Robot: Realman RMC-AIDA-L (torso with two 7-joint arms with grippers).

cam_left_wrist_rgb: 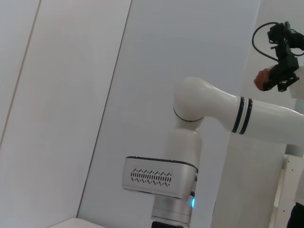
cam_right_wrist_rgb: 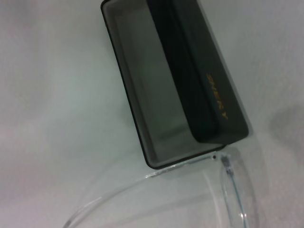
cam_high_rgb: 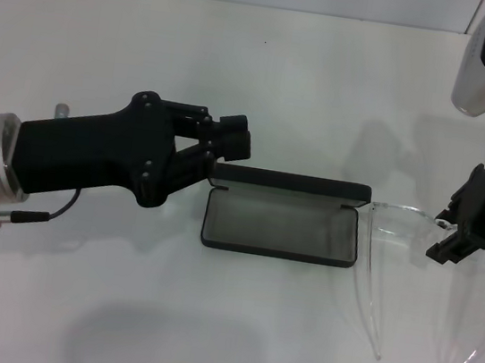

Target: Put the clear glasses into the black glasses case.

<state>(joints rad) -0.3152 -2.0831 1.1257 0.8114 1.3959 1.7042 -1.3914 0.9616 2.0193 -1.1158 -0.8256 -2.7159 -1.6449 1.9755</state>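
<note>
At table centre: black glasses case, lying open, grey-lined tray toward the robot, lid standing up along the far edge.
Case, right wrist view: same black glasses case seen from above its end, with gold lettering on the outer face of the lid (too small to read).
Clear glasses: at 3 o'clock of the case, outside it, front frame on the far side, both temple arms unfolded and running toward the robot to pointed tips.
Glasses against case: the near temple hinge sits just beside the case's right end; in the right wrist view the clear glasses curve right past the tray's corner, touching or nearly so (I cannot tell which).
Right gripper: at the glasses' front frame, near its right end, fingers pointing down and closing around the clear rim.
Left gripper: at 10 o'clock of the case, near the lid's left end, fingers drawn together, holding nothing, apart from the case.
Left wrist view: mostly a white robot arm against a pale wall.
Table: plain white surface under everything.
</note>
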